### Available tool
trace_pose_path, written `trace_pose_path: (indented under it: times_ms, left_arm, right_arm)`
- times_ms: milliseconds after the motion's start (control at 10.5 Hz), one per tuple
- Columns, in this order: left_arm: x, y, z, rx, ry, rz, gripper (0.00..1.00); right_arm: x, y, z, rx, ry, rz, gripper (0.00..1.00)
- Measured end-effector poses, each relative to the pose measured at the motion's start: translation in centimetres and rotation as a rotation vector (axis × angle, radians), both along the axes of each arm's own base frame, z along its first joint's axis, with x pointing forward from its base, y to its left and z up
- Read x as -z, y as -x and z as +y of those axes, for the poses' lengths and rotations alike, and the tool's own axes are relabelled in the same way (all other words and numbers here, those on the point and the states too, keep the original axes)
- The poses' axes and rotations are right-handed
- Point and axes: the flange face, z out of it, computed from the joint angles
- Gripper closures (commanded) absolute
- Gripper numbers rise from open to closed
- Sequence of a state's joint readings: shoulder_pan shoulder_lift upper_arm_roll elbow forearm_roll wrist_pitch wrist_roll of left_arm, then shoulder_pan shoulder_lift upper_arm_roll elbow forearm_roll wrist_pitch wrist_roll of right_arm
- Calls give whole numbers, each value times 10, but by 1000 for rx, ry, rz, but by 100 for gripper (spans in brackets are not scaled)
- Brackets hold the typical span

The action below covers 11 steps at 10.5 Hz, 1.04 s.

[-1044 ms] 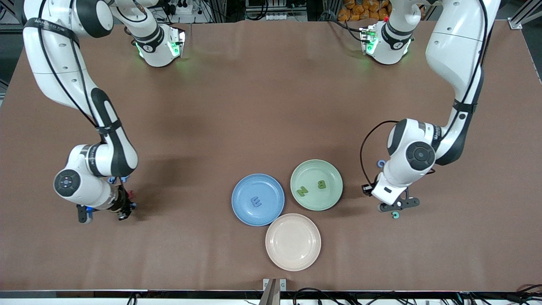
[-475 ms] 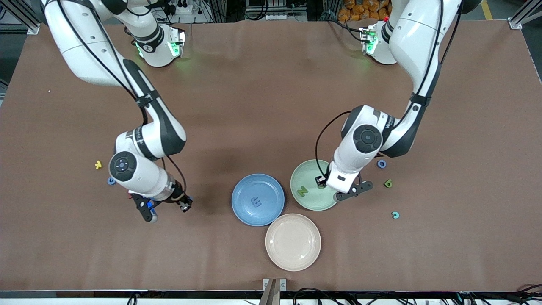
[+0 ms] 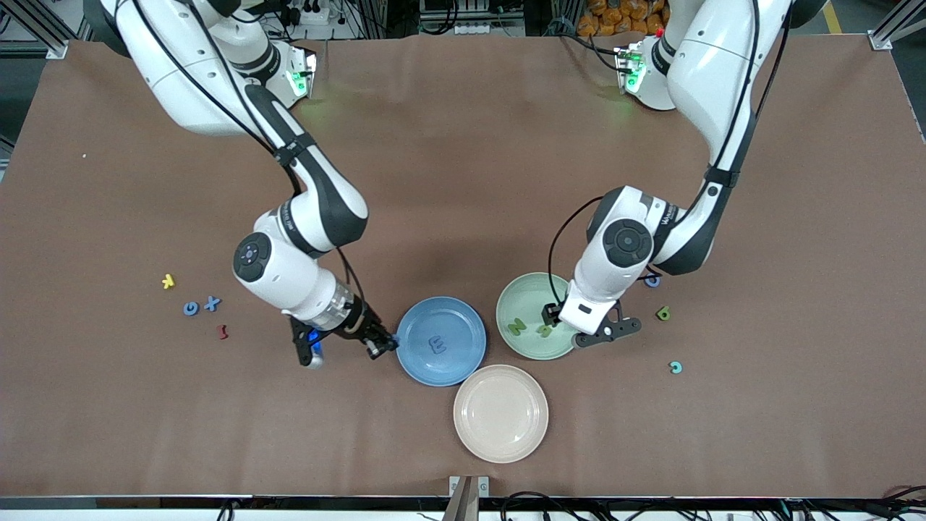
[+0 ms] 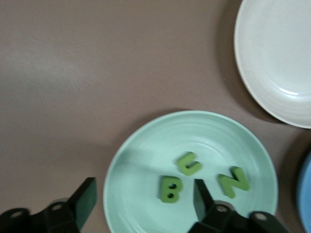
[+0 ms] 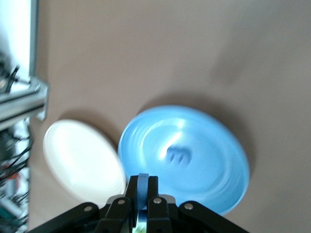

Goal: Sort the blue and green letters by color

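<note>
My right gripper (image 3: 311, 351) is shut on a small blue letter (image 5: 142, 189) and hangs beside the blue plate (image 3: 427, 318), at its edge toward the right arm's end. A blue E (image 3: 437, 344) lies in that plate (image 5: 209, 141). My left gripper (image 3: 606, 331) is open and empty over the green plate's (image 3: 528, 289) edge. The left wrist view shows green letters B (image 4: 170, 189), J (image 4: 188, 163) and N (image 4: 233, 181) in it. A blue G (image 3: 190, 308) and a blue X (image 3: 211, 303) lie on the table toward the right arm's end.
A cream plate (image 3: 500, 412) with nothing in it sits nearer the camera, touching the blue plate. A yellow letter (image 3: 168, 281) and a red letter (image 3: 223, 331) lie by G and X. A blue ring letter (image 3: 652, 281), a green letter (image 3: 663, 313) and a teal letter (image 3: 675, 367) lie toward the left arm's end.
My right gripper has carried its blue letter from the right arm's end to the blue plate. My left gripper swung over the green plate and opened; a third green letter now lies there.
</note>
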<state>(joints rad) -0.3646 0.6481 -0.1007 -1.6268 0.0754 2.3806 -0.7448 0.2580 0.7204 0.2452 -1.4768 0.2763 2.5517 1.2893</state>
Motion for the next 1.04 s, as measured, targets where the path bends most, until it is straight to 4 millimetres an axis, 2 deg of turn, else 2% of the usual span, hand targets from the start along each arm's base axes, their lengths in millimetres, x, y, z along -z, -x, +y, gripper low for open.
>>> trace_pose_path:
  times_ms: [95, 190, 285, 380, 475, 665, 854, 1044]
  left_arm:
    - [2, -6, 16, 31, -13, 10, 0]
    - [4, -12, 35, 63, -24, 20, 0]
    - [7, -17, 56, 100, -33, 28, 0]
    - [12, -21, 76, 134, -39, 37, 0]
    - [17, -24, 95, 171, -50, 46, 0]
    - [28, -27, 135, 229, -85, 62, 0]
    - [37, -26, 172, 266, -92, 60, 0]
    - [49, -19, 204, 286, -82, 23, 0]
  right_arm:
    - [-6, 6, 22, 38, -72, -28, 88]
    - [-8, 15, 46, 58, -119, -68, 1]
    - [0, 24, 66, 67, -140, -86, 0]
    - [11, 29, 73, 73, -142, -83, 0]
    - [19, 29, 73, 76, -138, -79, 0]
    - [23, 26, 69, 80, -132, -78, 0]
    - [26, 21, 59, 72, -109, -94, 0]
    - [46, 11, 26, 4, -25, -115, 0]
